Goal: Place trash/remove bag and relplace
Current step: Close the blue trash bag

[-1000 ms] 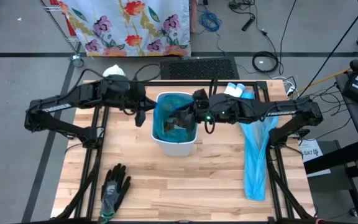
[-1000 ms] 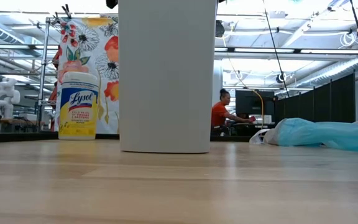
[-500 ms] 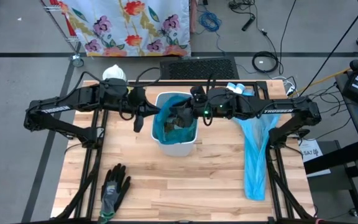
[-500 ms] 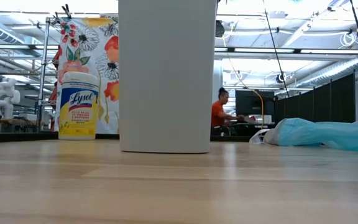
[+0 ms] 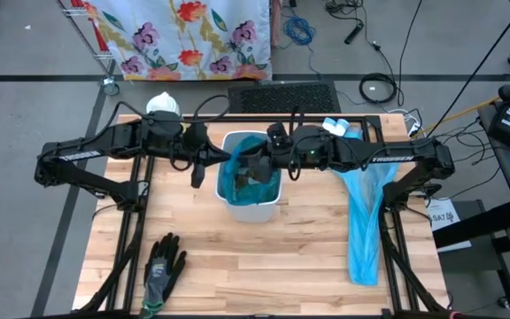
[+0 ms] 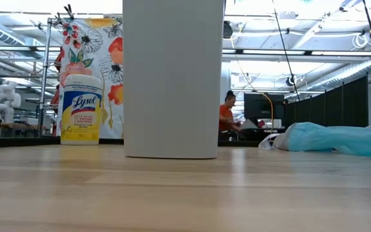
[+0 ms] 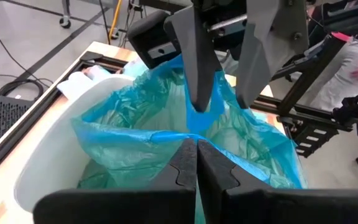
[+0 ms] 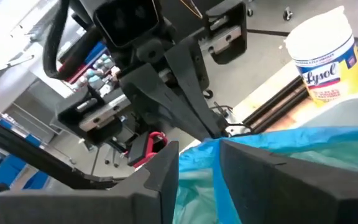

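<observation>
While both arms meet over the white bin (image 5: pixel 253 206) at the centre of the high view, the left gripper (image 5: pixel 222 165) comes in from the frame's left to the bin's left rim, and the right gripper (image 5: pixel 253 165) reaches in from the right, above the bin's opening. The blue bag (image 5: pixel 237 182) lines the bin, its edge gathered up between the two grippers.

In the left wrist view the left gripper (image 7: pixel 197 163) has its fingers pressed together, pinching a fold of the blue bag (image 7: pixel 166 138) at the bin's (image 7: pixel 48 155) rim. Just beyond it, the right gripper (image 7: pixel 225 93) hangs at the upper centre of that frame with its grey fingers parted narrowly, a tongue of blue film lying between them; whether they grip it I cannot tell.

The right wrist view shows the right gripper (image 8: pixel 199 167) with a narrow gap and the bag's (image 8: pixel 303 146) edge rising into it.

Dark crumpled trash (image 5: pixel 253 182) lies inside the bag, in the middle of the bin.

A second blue bag (image 5: pixel 362 221) lies flat at the right of the table, a work glove (image 5: pixel 161 270) at lower left, and a wipes canister (image 6: pixel 81 108) stands left of the bin (image 6: pixel 172 77) in the low view.
</observation>
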### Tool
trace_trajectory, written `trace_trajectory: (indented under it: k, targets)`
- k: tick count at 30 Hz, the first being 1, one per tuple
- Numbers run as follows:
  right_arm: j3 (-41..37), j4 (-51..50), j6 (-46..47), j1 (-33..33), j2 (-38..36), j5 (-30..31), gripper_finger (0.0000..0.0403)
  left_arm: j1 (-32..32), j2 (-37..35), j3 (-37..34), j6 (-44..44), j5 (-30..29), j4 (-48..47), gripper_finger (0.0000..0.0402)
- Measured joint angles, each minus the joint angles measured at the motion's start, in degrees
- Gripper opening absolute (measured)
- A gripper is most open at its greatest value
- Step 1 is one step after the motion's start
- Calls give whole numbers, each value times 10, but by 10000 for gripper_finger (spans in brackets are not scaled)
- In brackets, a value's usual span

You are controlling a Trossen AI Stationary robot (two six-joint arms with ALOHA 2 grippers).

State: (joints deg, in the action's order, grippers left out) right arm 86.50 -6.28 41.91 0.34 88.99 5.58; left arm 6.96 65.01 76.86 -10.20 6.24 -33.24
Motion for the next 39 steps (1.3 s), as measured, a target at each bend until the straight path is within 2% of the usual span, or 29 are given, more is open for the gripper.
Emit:
trace_trajectory:
  k: [20,29,32,37,39]
  targets:
    - [0,-19,16,-3,3,-13,105,-20,5,0,-30,8,-4,4]
    - [0,-43,9,-7,-32,-17,105,-23,5,0,-30,7,-3,4]
    - [2,-78,25,-7,-44,-31,105,-22,5,0,-30,7,-5,4]
    - [39,-203,33,-5,-44,-27,105,-22,5,0,-28,7,-8,4]
    - [57,-210,34,-2,-43,-22,105,-22,5,0,-27,7,-9,4]
